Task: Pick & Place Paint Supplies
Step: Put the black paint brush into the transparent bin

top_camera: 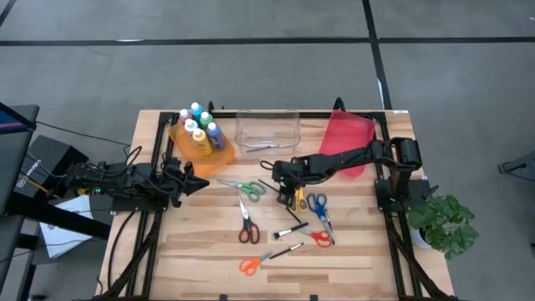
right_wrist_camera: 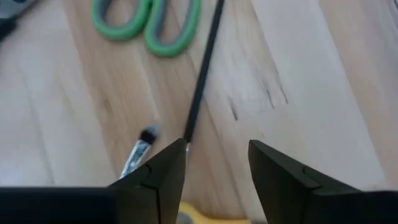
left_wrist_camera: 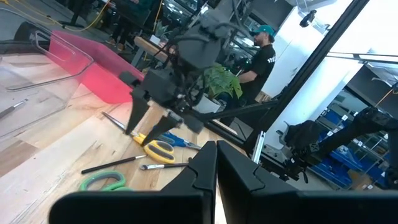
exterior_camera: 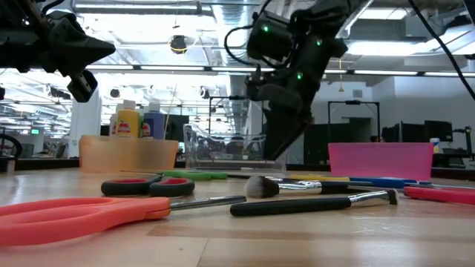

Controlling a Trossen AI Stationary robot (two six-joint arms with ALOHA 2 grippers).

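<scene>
1. The paint supplies lie spread over the wooden table (top_camera: pixel 201 251). Paint bottles (top_camera: pixel 199 127) stand upright in the orange bin (top_camera: pixel 219 155) at the upper left of the table in the high view.
2. At the middle of the high view lie the green-handled scissors (top_camera: pixel 247 188), with red-handled scissors (top_camera: pixel 246 226) below them and orange-handled scissors (top_camera: pixel 254 263) lower still.
3. To the right of centre lie yellow-handled scissors (top_camera: pixel 298 199), blue-handled scissors (top_camera: pixel 320 207) and a small red pair (top_camera: pixel 320 238), with two dark paintbrushes (top_camera: pixel 290 230) between the groups.
4. The right gripper (top_camera: pixel 282 186) hangs low over the table centre, just beside the yellow-handled scissors; its jaws stand apart and hold nothing.
5. In the right wrist view a thin dark paintbrush (right_wrist_camera: pixel 202 78) runs from beside the green handles down to one of the gripper's fingers (right_wrist_camera: pixel 163 174), beside a second brush tip (right_wrist_camera: pixel 142 146).
6. The left gripper (top_camera: pixel 201 184) waits at the left middle of the high view, below the orange bin, jaws together and empty.
7. The clear bin (top_camera: pixel 267 131) sits at the top centre holding one thin item; the red bin (top_camera: pixel 346 138) sits at the upper right, partly under the right arm.
8. A potted plant (top_camera: pixel 443 221) stands off the table's right edge.
9. In the left wrist view a person (left_wrist_camera: pixel 260 56) in a dark shirt stands in the room beyond the table.
</scene>
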